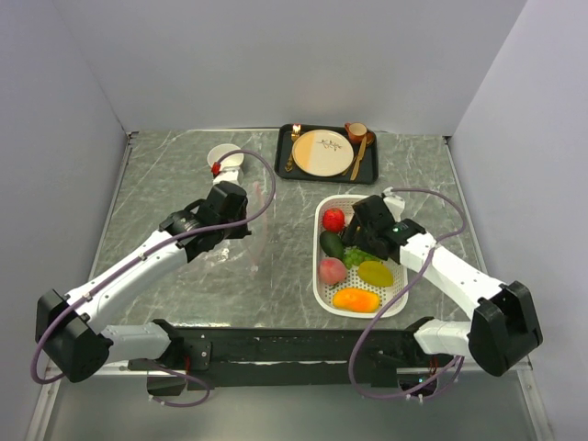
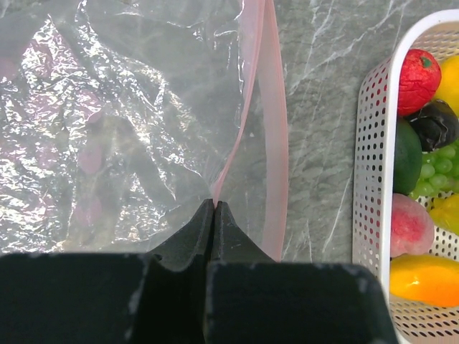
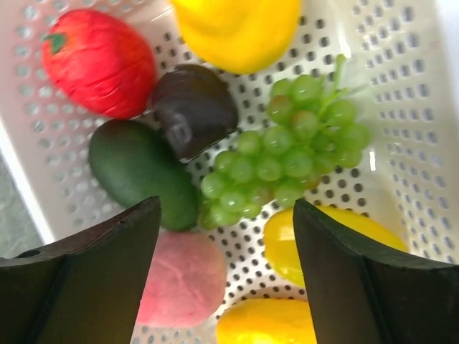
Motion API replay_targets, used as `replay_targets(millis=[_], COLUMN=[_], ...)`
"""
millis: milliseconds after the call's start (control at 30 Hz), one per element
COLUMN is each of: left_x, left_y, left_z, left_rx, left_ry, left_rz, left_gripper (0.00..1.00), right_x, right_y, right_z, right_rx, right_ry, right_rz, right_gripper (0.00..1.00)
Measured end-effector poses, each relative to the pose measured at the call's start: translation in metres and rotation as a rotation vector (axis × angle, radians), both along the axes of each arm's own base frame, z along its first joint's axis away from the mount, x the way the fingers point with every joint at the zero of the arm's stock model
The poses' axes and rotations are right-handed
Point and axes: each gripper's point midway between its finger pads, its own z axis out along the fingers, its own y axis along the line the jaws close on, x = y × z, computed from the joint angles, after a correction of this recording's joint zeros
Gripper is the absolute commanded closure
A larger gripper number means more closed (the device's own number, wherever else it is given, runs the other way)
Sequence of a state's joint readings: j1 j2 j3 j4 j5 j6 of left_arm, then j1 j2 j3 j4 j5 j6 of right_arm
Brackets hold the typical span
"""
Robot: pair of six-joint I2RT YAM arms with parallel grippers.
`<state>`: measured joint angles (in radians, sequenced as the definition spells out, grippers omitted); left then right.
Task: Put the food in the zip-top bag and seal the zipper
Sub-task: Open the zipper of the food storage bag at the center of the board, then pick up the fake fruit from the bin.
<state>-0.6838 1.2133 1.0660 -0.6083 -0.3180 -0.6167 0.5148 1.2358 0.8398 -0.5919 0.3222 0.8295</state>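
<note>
The clear zip-top bag [image 1: 241, 241] lies left of centre; it fills the left wrist view [image 2: 107, 129]. Its pale pink zipper strip [image 2: 271, 129] runs along the mouth, held open. My left gripper [image 2: 215, 204] is shut on the upper pink lip of the bag. The toy food sits in the white basket [image 1: 323, 287]: red strawberry [image 3: 100, 61], dark avocado [image 3: 143, 172], a dark purple piece [image 3: 193, 107], green grapes [image 3: 287, 154], pink peach [image 3: 183, 279] and yellow pieces [image 3: 237, 29]. My right gripper [image 3: 226, 215] is open above the grapes and peach, holding nothing.
A black tray [image 1: 287, 170] with a plate, cutlery and a cup stands at the back. A small white bowl [image 1: 225, 156] sits back left. The basket's wall [image 2: 369, 158] is just right of the bag's mouth. Grey walls enclose the marble table.
</note>
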Motion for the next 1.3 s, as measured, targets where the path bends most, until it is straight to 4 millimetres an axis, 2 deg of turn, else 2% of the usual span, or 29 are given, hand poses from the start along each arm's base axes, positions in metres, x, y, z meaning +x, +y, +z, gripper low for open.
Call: replay_targets(millis=[100, 267, 433, 567, 700, 800, 833, 867, 900, 1100, 1200, 1300], left_x=[0.0, 0.0, -0.001, -0.002, -0.002, -0.002, -0.002, -0.002, -0.002, -0.002, -0.002, -0.002], left_y=[-0.002, -0.004, -0.005, -0.006, -0.006, -0.005, -0.005, -0.005, -0.005, -0.005, -0.005, -0.006], left_z=[0.0, -0.001, -0.003, -0.004, -0.004, -0.004, -0.004, -0.004, -0.004, -0.004, -0.004, -0.004], left_rx=[-0.002, -0.009, -0.013, -0.016, -0.015, -0.014, -0.014, -0.014, -0.015, -0.015, -0.015, -0.015], left_ry=[0.002, 0.002, 0.007, 0.009, 0.01, 0.01, 0.01, 0.01, 0.01, 0.01, 0.01, 0.01], left_rz=[-0.01, -0.019, -0.026, -0.029, -0.029, -0.029, -0.029, -0.028, -0.028, -0.028, -0.028, -0.028], left_gripper=[0.99, 0.99, 0.99, 0.99, 0.99, 0.99, 0.99, 0.99, 0.99, 0.99, 0.99, 0.99], right_x=[-0.001, -0.01, -0.016, -0.006, 0.008, 0.013, 0.014, 0.016, 0.017, 0.015, 0.01, 0.012], right_y=[-0.01, -0.021, -0.02, -0.016, -0.01, -0.007, -0.006, -0.006, -0.005, -0.008, -0.009, -0.008], right_z=[-0.007, -0.029, -0.054, -0.066, -0.069, -0.072, -0.072, -0.071, -0.071, -0.06, -0.041, -0.007], right_rx=[-0.011, -0.032, -0.016, -0.002, 0.0, 0.004, 0.006, 0.009, 0.012, 0.014, 0.028, 0.064], right_ry=[0.017, 0.079, 0.123, 0.13, 0.128, 0.125, 0.122, 0.115, 0.108, 0.076, 0.03, -0.073], right_rz=[-0.032, -0.06, -0.066, -0.08, -0.082, -0.078, -0.075, -0.074, -0.073, -0.056, -0.036, -0.008], right_gripper=[0.28, 0.29, 0.28, 0.3, 0.43, 0.63, 0.73, 0.79, 0.79, 0.77, 0.75, 0.74])
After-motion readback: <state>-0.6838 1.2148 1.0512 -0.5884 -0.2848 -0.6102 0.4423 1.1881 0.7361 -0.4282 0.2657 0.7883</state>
